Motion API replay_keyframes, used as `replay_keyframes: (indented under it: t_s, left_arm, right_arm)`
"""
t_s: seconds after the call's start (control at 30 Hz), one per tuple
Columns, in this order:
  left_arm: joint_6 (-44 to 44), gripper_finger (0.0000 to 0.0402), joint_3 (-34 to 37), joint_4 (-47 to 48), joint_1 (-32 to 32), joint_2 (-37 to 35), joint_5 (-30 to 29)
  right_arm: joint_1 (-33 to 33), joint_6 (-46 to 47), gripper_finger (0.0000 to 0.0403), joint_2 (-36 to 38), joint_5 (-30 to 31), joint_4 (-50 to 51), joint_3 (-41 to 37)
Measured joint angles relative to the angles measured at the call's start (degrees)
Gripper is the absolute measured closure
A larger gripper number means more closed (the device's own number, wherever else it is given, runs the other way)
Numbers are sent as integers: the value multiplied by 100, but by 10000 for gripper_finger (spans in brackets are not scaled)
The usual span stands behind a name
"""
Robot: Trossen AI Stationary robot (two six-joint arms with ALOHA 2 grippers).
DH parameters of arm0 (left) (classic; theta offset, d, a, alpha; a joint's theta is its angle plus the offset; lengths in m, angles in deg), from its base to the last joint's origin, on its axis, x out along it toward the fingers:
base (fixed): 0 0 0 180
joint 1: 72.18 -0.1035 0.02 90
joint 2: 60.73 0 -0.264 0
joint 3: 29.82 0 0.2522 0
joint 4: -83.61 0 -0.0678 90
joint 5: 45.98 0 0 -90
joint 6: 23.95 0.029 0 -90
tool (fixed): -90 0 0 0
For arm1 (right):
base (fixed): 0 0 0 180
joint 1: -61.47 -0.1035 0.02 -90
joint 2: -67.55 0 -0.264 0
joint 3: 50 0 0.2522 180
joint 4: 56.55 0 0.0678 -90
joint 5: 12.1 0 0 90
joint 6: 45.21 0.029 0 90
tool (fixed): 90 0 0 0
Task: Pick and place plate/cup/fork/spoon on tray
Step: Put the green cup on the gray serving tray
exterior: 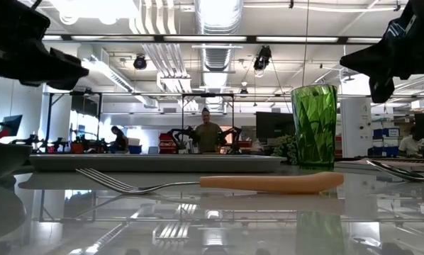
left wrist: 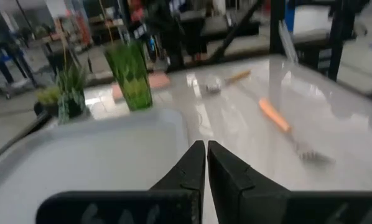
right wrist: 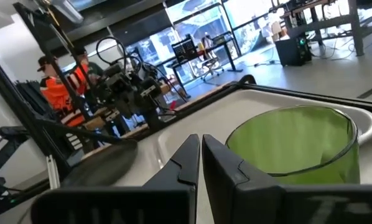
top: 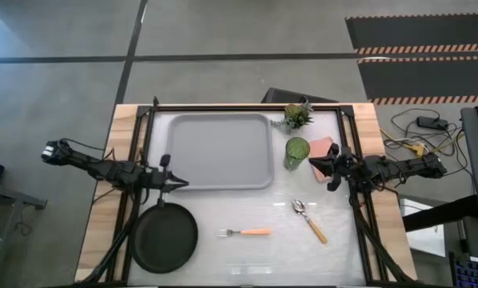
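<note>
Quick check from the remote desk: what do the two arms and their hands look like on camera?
Both arms are slim, dark and jointed. The left hand and right hand each end in two black wedge-shaped fingers tapering to points. Pale markings are visible on the hands.

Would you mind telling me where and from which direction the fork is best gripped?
Probably at the orange handle, from straight above. The fork lies flat on the table, alone between the plate and spoon, so fingers closing across the handle's narrow width should hold better than on the thin tines.
</note>
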Motion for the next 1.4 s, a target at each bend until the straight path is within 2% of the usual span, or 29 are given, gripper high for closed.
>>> replay_keyframes:
  t_s: [0.33,0.4,0.6,0.67,0.83,0.93,1.03,1.2,1.3,1.4]
  left_arm:
    - [-11,402,-2,-2249,0,74,0]
    - [-9,402,-2,-2629,-2,74,0]
    - [-24,402,-2,-3812,0,100,2]
    - [-92,402,-2,-4034,0,140,1]
    - [-1040,402,-2,-4112,0,180,3]
    - [-1309,402,-2,-3958,11,250,212]
    - [-1365,402,-2,-4060,15,395,599]
    - [-817,402,-2,-4752,11,601,559]
    - [-461,402,-2,-5234,11,667,518]
    - [-480,402,-2,-5312,11,660,510]
  right_arm:
    - [0,49,394,1,71,-177,0]
    - [0,322,394,2,91,-327,0]
    - [-2,234,394,-147,-85,-1235,0]
    - [-2,124,394,-291,-188,-1570,0]
    - [-2,-286,394,-761,-289,-2344,4]
    - [0,-352,394,-982,-11,-2577,4]
    - [2,-330,394,-1101,52,-2519,34]
    - [2,-454,394,-1244,171,-2176,543]
    - [2,-549,394,-1339,244,-1652,1076]
    - [2,-539,394,-1460,309,-995,1627]
